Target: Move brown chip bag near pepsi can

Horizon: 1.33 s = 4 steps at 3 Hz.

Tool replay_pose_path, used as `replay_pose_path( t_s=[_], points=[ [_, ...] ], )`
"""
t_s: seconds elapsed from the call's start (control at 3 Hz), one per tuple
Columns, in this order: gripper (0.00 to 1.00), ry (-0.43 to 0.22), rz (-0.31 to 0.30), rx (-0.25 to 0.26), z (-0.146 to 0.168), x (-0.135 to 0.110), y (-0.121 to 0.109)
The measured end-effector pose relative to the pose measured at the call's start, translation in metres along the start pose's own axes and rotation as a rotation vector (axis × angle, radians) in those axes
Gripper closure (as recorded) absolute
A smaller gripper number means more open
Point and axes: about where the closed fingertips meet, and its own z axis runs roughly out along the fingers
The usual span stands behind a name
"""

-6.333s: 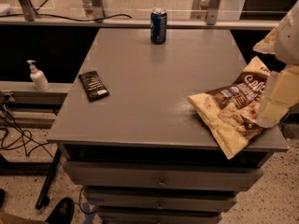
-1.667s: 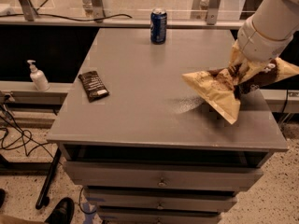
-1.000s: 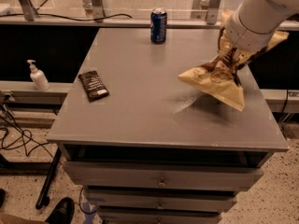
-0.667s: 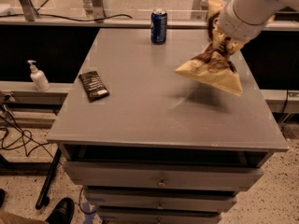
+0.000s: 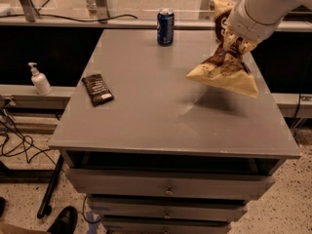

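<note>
The gripper (image 5: 228, 39) pinches the middle of the bag (image 5: 225, 71) and holds it in the air over the right side of the desk (image 5: 146, 111), toward the back. The can (image 5: 165, 27) stands at the back edge. A packet (image 5: 97, 88) lies near the left edge.

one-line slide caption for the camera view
Gripper holds the chip bag above the table's right side, right of the pepsi can.
</note>
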Motion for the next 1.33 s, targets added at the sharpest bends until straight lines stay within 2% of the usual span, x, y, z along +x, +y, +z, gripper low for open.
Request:
replay_pose_path(
  t_s=[0.33, 0.67, 1.0, 1.33],
  points=[
    [1.0, 0.028, -0.043, 0.021, -0.004, 0.01, 0.002],
    [1.0, 0.009, -0.117, 0.102, 0.014, 0.027, -0.009],
    [1.0, -0.057, -0.209, 0.197, 0.056, 0.044, -0.028],
    [1.0, -0.086, -0.31, 0.298, 0.093, 0.06, -0.059]
  ],
)
